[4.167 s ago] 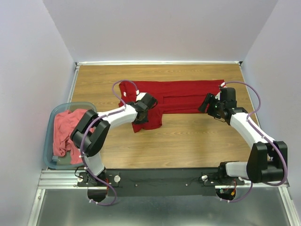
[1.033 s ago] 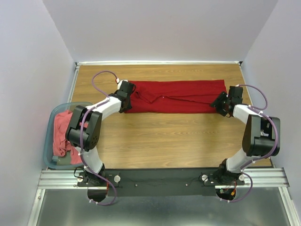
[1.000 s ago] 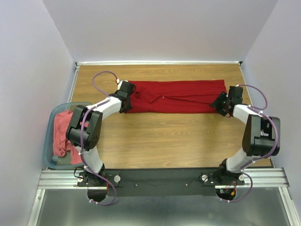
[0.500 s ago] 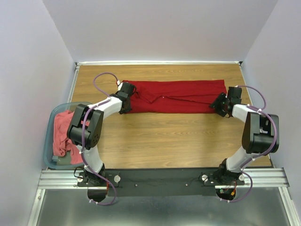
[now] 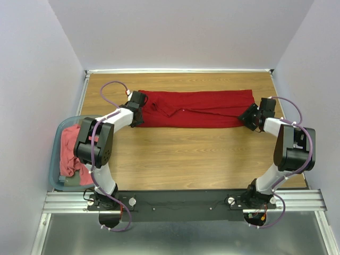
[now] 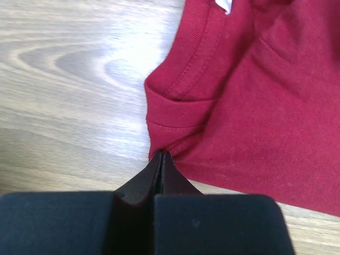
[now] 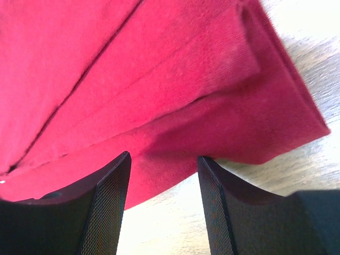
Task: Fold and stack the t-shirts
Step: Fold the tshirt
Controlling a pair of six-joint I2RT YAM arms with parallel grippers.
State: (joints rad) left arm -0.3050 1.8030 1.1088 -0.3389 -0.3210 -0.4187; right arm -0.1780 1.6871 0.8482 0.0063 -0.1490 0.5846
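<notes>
I see the crimson t-shirt [image 5: 196,109] lying as a long band across the table's [image 5: 186,154] far side, left gripper [image 6: 161,155] pinched on its left-end corner, right gripper [image 7: 163,159] parted over its right end.

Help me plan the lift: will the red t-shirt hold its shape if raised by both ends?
Probably not: the red t-shirt lies in soft folds and creases, so its middle would likely sag. It looks thin; the shut left gripper seems to pinch a corner. Pushed, it would probably bunch, not slide.
</notes>
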